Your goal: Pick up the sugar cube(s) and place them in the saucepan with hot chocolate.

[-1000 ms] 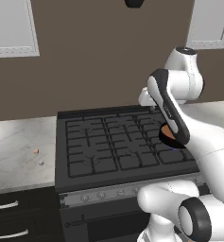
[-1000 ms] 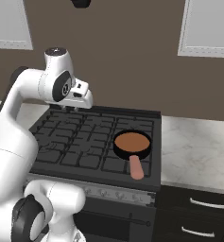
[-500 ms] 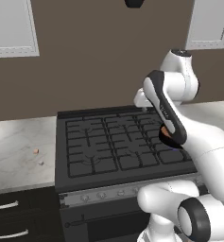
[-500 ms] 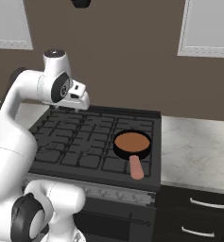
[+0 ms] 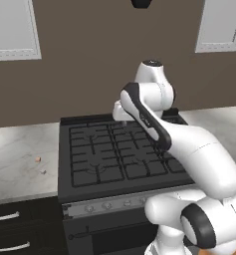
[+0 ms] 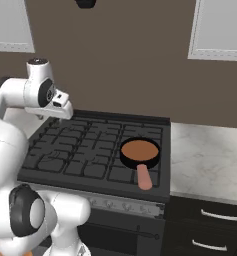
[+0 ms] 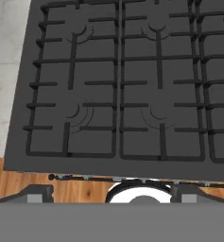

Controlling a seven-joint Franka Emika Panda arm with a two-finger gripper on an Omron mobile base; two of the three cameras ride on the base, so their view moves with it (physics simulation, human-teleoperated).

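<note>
- While the arm reaches over the back of the stove, the gripper sits near the centre of the left base view, above the rear grates; in the right base view it appears at the left, at.
- Whether the fingers are wide or narrow I cannot tell: they are too small and partly hidden by the hand in both base views.
- Orange-tan sugar cube lies on the marble counter at the left of the left base view, well apart from the gripper.
- Pale sugar cube lies just below and right of it, near but not touching.
- Saucepan with hot chocolate stands on the stove's front right burner in the right base view, its pinkish handle pointing toward the lower edge of the frame.
- Looking down from the hand, the black grates spread across the frame, with marble at the left edge and wooden floor along the bottom.
</note>
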